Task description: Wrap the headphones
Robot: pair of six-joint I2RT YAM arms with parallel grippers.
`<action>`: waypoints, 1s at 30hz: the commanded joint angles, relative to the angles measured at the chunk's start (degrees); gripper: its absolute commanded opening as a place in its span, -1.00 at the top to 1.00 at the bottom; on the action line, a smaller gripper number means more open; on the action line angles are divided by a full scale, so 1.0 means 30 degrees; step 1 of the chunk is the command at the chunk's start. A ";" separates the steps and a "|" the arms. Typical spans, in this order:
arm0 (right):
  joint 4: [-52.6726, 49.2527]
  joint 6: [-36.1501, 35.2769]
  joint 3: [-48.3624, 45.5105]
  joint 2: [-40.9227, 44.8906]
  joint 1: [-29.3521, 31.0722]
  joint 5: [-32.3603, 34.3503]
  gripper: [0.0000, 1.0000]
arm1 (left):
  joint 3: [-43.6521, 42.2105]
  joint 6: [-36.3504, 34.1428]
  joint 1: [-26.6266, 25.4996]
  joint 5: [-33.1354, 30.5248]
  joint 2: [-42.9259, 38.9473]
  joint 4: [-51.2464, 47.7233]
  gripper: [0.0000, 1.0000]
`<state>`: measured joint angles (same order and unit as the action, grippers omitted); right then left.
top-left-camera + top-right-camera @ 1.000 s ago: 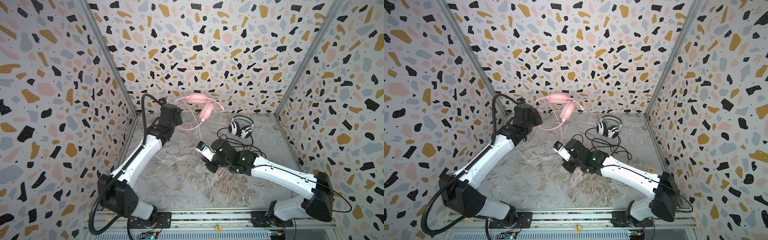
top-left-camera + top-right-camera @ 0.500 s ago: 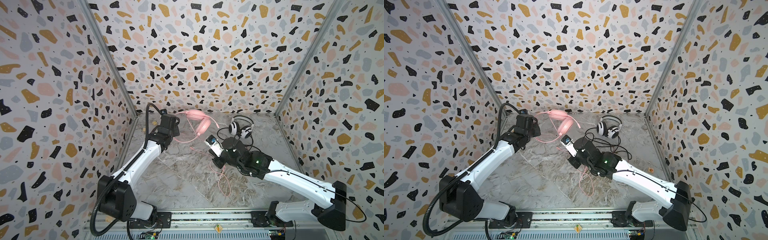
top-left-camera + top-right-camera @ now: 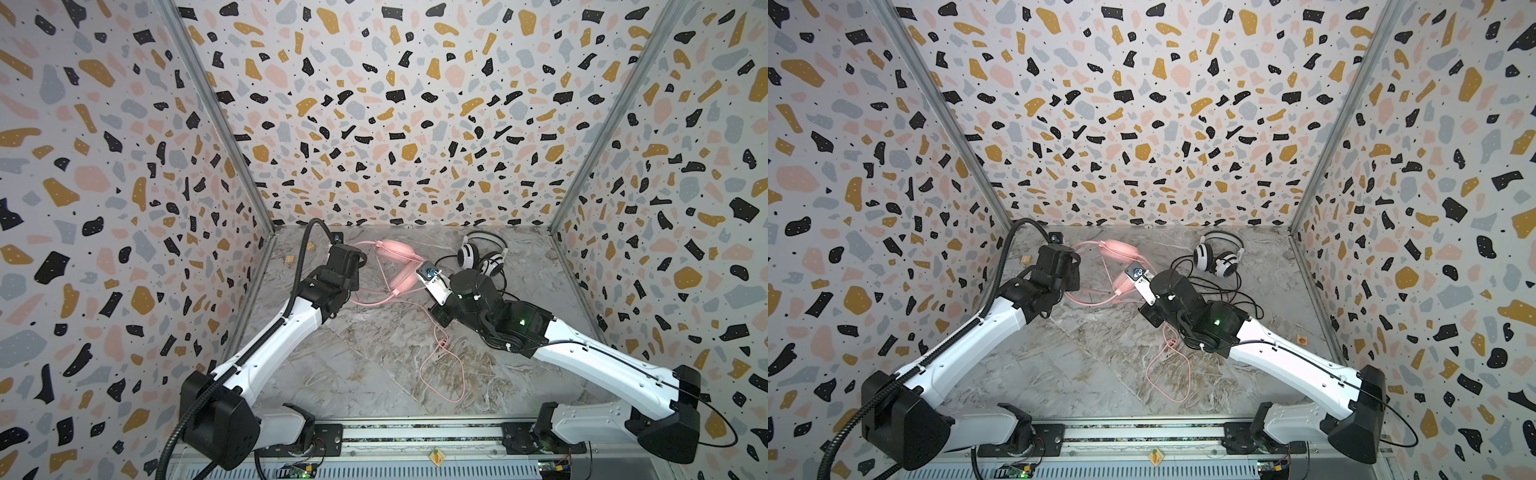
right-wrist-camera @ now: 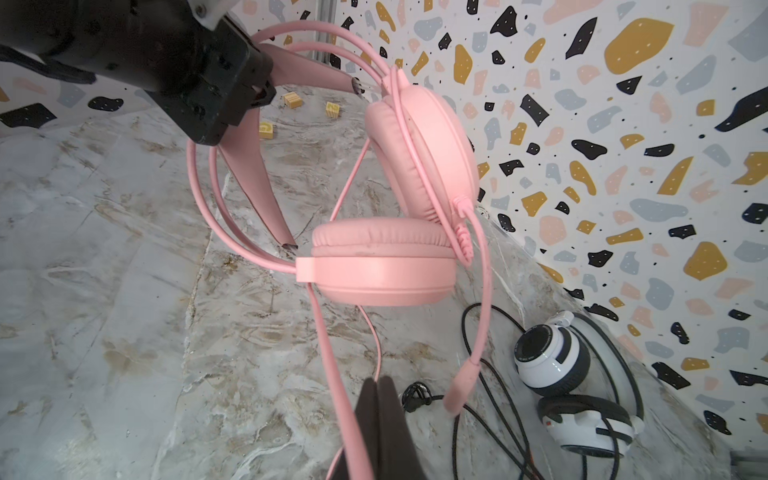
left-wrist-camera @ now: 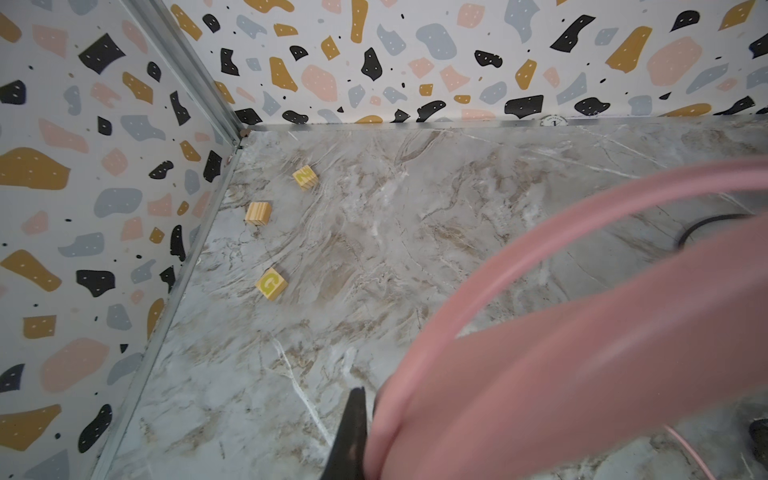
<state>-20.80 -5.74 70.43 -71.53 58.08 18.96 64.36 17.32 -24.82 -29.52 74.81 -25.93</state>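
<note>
Speckled walls [image 3: 395, 104] closing in three sides of a marbled table [image 3: 353, 374]. Reaching in from the front edge, left arm [image 3: 270, 349] and right arm [image 3: 602, 361], both stretched toward the back, wrists near each other.

Between the two wrists, around the middle of the back of the table, pink headphones [image 3: 392, 251], ear cups close together. Held clear of the table. Clamped tight on the wide pink headband, left gripper [image 4: 259, 85].

At the back right, near the corner, white-and-black headphones [image 3: 469, 255] lying on the table, apart from both grippers.

Just in front of the pink ear cups, right gripper [image 4: 377, 390], fingers [image 4: 390, 415] pressed together. Running from one cup down along those fingers, pink cord [image 4: 330, 365]. Impossible to tell whether actually pinched. Further along, same cord lying in a loose loop on the middle of the table.

Black cord [image 4: 464, 332] sprawled in loops beside the white-and-black set, partly under the right arm.

Three small wooden blocks [image 5: 271, 283] near the back left corner, well apart from the headphones.
</note>
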 commanded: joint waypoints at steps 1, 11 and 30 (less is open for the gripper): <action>0.1992 -0.1109 0.0702 0.0671 0.0092 0.2497 0.98 | 0.0366 -0.0985 0.0108 -0.1909 -0.0326 0.0173 1.00; 0.8109 -0.6219 -0.0555 0.0802 0.0412 0.3756 0.90 | 0.0739 -0.1747 -0.0560 -0.1294 -0.0238 -0.0391 1.00; 1.1886 -1.0010 -0.1205 -0.0550 0.1006 0.1609 0.63 | 0.0489 -0.3522 -0.1337 0.2035 0.1123 -0.0452 1.00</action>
<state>10.39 -33.98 65.32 -72.18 61.10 21.26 65.25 6.46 -28.38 -24.82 79.96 -30.92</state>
